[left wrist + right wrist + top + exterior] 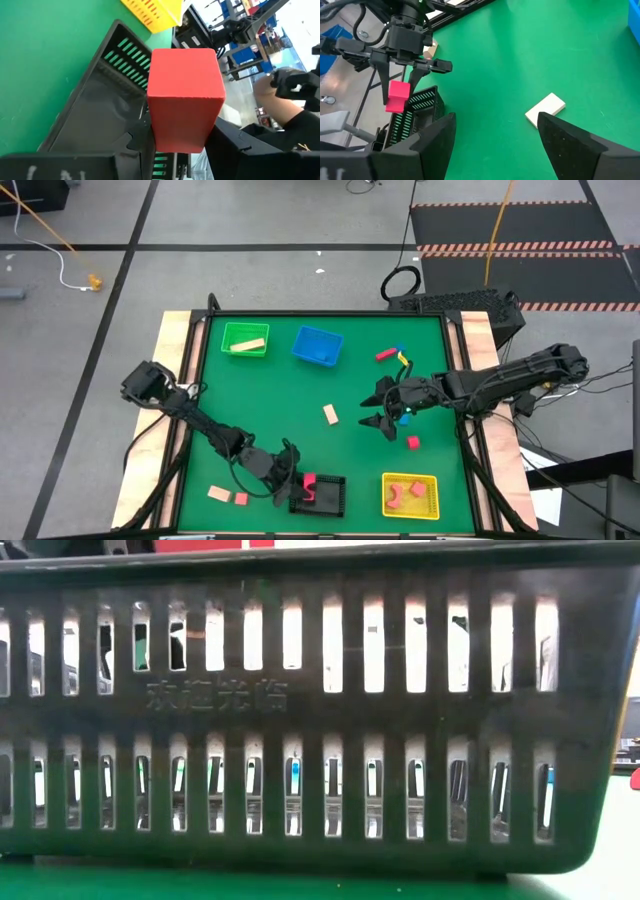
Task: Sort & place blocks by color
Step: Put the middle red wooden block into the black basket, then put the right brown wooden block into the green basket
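We see the left claw pinching a red block directly above the black basket; it only needs dropping. The right claw hovers spread over the tabletop.

Green table (blocks, four baskets)

The left arm stretches along the near side, its pincer pointing mostly sideways, fingers clamped. The right arm reaches in from the right edge toward the middle, its pincer high with fingers spread wide, holding nothing.
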### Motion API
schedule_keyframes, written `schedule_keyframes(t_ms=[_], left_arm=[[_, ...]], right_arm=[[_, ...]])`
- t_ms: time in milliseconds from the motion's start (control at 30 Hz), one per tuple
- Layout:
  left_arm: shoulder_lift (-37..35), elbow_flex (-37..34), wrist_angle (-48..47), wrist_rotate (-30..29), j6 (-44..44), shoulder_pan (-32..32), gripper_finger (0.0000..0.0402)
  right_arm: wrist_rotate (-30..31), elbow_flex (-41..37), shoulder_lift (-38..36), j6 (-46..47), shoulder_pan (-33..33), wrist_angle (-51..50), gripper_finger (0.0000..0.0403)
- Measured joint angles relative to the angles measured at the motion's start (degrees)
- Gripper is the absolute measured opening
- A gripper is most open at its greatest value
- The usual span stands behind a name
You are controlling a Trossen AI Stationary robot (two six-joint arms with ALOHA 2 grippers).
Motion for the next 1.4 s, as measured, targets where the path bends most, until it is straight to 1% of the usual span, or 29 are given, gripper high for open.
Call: schedule_keyframes(t_ms=[133, 167, 200, 300, 367, 433, 500, 633, 733, 900, 1067, 1133, 1233, 1400], left_arm=[[-0.01, 0.00, -1.55, 0.70, 0.27, -0.14, 0.0132], [0.00, 0.00, -1.65, 0.85, -0.02, -0.14, 0.0139], [-0.01, 0.00, -1.63, 0.93, -0.11, -0.14, 0.0153], [-0.02, 0.00, -1.59, 1.05, -0.08, -0.14, 0.0216], [-0.02, 0.00, -1.23, 1.05, 0.55, -0.14, 0.0250], [-0.02, 0.06, -0.67, 1.06, 1.08, -0.14, 0.0271], [-0.02, 0.68, -0.80, 1.51, 1.55, -0.14, 0.0280], [-0.02, 2.36, -0.61, 3.13, 3.67, -0.14, 0.0275], [-0.02, 3.71, -1.02, 4.30, 5.83, -0.06, 0.0258], [-0.16, 4.39, -1.81, 4.50, 7.38, 0.70, 0.0229], [-0.19, 4.39, -2.10, 6.20, 7.75, 2.39, 0.0213], [-0.60, 4.39, -2.54, 7.57, 7.90, 3.16, 0.0212], [-2.96, 4.39, -6.07, 8.79, 9.47, 4.34, 0.0213], [-8.27, 4.39, -13.36, 7.72, 14.89, 5.61, 0.0213]], right_arm=[[0.00, 0.00, 0.00, -0.04, 0.00, 0.00, 0.0270], [0.00, 0.00, 0.00, -0.04, 0.00, 0.00, 0.0270], [0.02, 0.00, 0.00, -0.06, 0.00, -0.02, 0.0270], [0.01, 0.00, 0.00, -0.37, 0.00, -0.02, 0.0270], [0.02, 0.00, 0.00, -0.46, 0.00, -0.02, 0.0270], [0.02, 0.00, 0.00, -0.50, 0.00, -0.02, 0.0270], [0.02, 0.00, 0.00, -0.50, 0.00, -0.02, 0.0270], [0.01, 0.02, 0.00, -0.50, 0.00, -0.19, 0.0270], [0.02, 0.01, 0.00, -0.51, 0.00, -0.77, 0.0270], [0.11, 0.02, 0.00, 1.38, 0.00, -1.16, 0.0270], [4.23, 0.02, 0.00, 2.47, -0.02, -1.25, 0.0270], [4.62, 0.02, 0.15, 2.49, -0.02, -1.18, 0.0270], [5.10, 0.08, 1.64, 3.54, -0.02, -0.83, 0.0270], [6.47, 0.07, 5.47, 6.18, -0.02, -0.75, 0.0270]])
